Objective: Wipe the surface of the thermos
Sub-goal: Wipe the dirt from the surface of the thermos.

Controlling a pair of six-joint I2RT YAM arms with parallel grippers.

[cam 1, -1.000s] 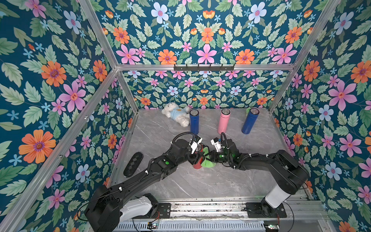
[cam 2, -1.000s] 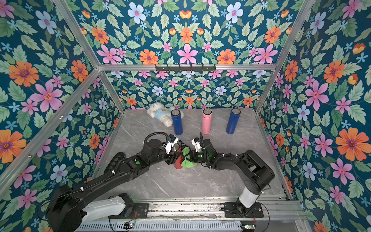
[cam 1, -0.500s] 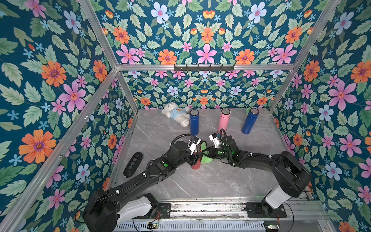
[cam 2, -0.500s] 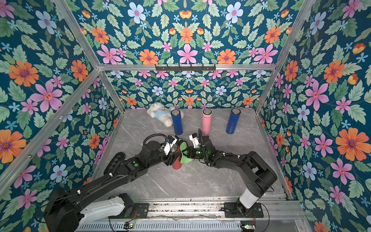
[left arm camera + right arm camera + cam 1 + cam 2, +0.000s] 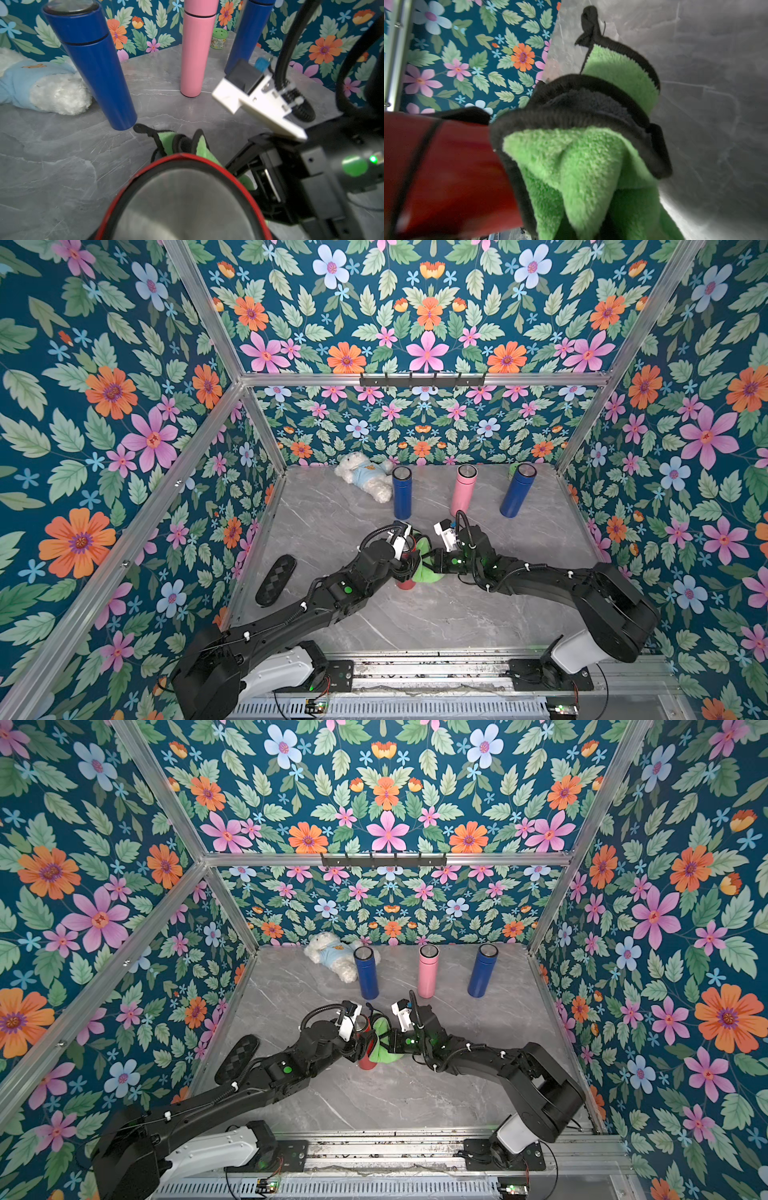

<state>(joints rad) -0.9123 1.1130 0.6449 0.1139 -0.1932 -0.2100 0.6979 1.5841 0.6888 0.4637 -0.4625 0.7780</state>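
Left arm [image 5: 332, 597], right arm [image 5: 540, 577] — jaws clamped

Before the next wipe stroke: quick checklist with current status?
1. left gripper clamped on red thermos: ok.
2. right gripper shut on green cloth: ok.
3. Cloth pressed against the thermos wall: ok, seen in the right wrist view.
4. Thermos cap on: ok.
5. Nearest blue thermos and pink thermos upright behind the work: ok.
6. Thermos base resting on table: cannot tell.
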